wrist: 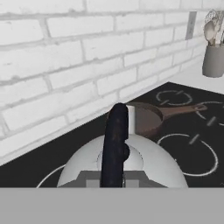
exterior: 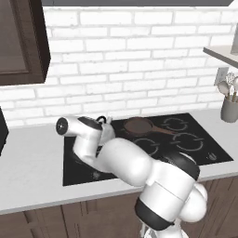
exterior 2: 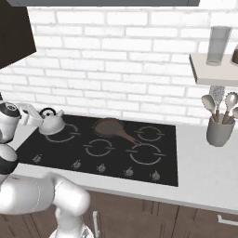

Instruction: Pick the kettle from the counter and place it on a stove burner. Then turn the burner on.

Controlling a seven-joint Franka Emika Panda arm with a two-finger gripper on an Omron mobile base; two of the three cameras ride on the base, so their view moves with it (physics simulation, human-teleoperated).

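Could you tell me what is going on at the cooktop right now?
The white arm's tool is shut on the dark arched handle of the kettle, which is over the back left ring of the black cooktop. I cannot tell whether the kettle rests on the glass. A brown frying pan sits on the ring beside it. The knobs along the front edge look untouched.

A home kitchen was shown: a black glass cooktop (exterior 2: 100, 144) was set into a pale counter (exterior: 32, 167) against white brick, with a utensil crock (exterior 2: 219, 130) (spoons inside) nearby.
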